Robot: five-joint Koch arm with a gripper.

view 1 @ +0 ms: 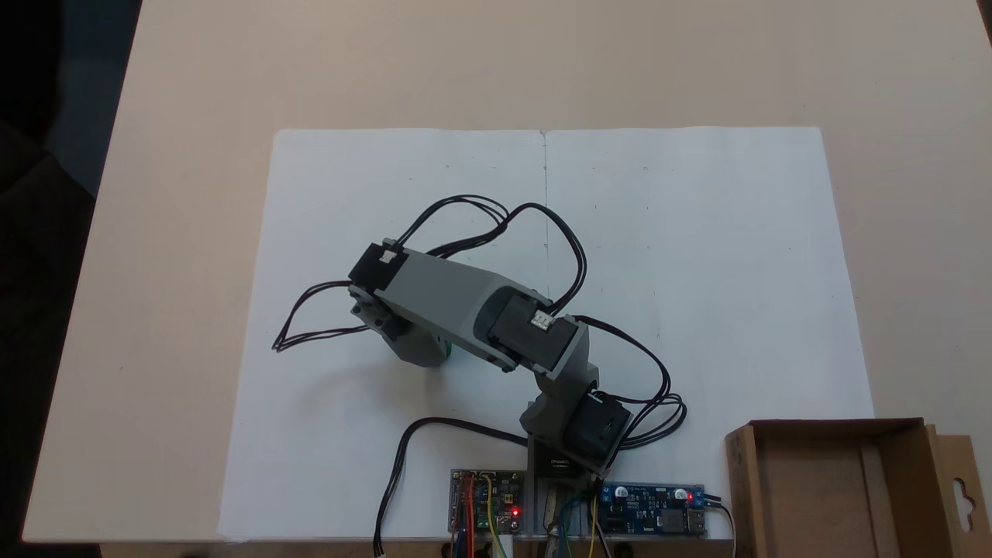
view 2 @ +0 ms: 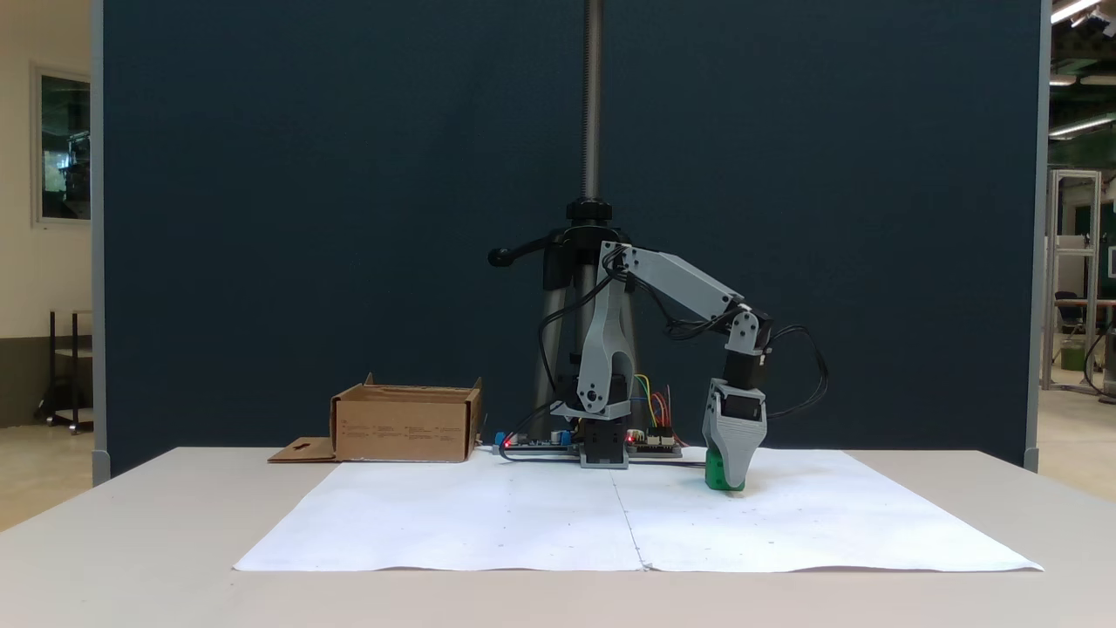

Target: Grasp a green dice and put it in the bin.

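1. While we look down from above, we see the table point(view 1: 178, 232), pale beige, and in the side-on fixed view point(view 2: 131, 558) it runs across the whole foreground in front of a dark blue screen point(view 2: 305, 218).
2. On it lies the white paper sheet point(view 1: 697, 256), made of two pieces meeting at a centre seam; it shows again from the side point(view 2: 488, 523).
3. Next we find the bin point(view 1: 821, 488), brown cardboard with low walls, at the lower right corner from above and over the paper's corner; from the side point(view 2: 405, 427) it stands left of the arm's base, its flap flat on the table.
4. We see the grey arm point(view 1: 457, 302) reaching from its base toward the left from above, black cables looping round it; from the side point(view 2: 680, 283) it bends down to the right.
5. Our gripper point(view 2: 726, 475) points straight down, its tip at the paper.
6. We find the green dice point(view 2: 717, 472) at the gripper's tip, resting on the paper, well apart from the bin; from above a green sliver point(view 1: 450, 352) peeks beside the gripper. The jaws overlap, so we cannot tell whether they grip it.
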